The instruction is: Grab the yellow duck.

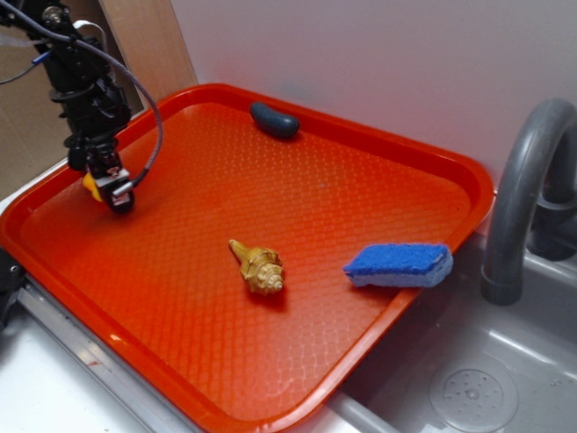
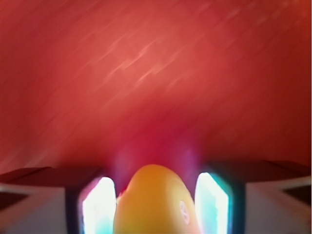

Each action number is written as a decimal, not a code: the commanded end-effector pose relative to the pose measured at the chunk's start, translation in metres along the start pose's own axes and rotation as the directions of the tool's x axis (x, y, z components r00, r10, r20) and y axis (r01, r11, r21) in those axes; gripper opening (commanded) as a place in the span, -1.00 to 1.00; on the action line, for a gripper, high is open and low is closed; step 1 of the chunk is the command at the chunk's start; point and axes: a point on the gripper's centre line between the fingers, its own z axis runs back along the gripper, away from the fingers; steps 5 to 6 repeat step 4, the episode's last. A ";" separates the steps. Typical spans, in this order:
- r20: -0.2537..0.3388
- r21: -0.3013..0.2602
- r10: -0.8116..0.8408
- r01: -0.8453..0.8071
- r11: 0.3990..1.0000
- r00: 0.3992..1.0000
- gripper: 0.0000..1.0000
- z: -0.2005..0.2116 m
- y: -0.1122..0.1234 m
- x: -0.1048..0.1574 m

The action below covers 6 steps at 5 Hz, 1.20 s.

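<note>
The yellow duck (image 1: 91, 187) is a small yellow lump at the far left of the orange tray (image 1: 361, 180), mostly hidden behind my gripper (image 1: 115, 191). The wrist view shows the yellow duck (image 2: 156, 202) filling the gap between both bright pads (image 2: 99, 207) of the gripper (image 2: 156, 195), touching each side. The gripper is shut on it, low over the tray surface. That view is blurred, so I cannot tell whether the duck rests on the tray or is off it.
A tan spiral seashell (image 1: 258, 267) lies mid-tray. A blue sponge (image 1: 399, 265) sits near the tray's right rim and a dark blue oval object (image 1: 273, 119) near the back rim. A grey faucet (image 1: 527, 189) and sink (image 1: 469, 388) are to the right.
</note>
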 end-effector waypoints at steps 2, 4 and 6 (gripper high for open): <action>0.164 -0.075 0.137 -0.126 0.989 0.977 -1.00 0.152 -0.013 -0.005; 0.108 -0.054 0.167 -0.162 0.985 0.980 -1.00 0.200 -0.011 0.012; 0.108 -0.054 0.167 -0.162 0.985 0.980 -1.00 0.200 -0.011 0.012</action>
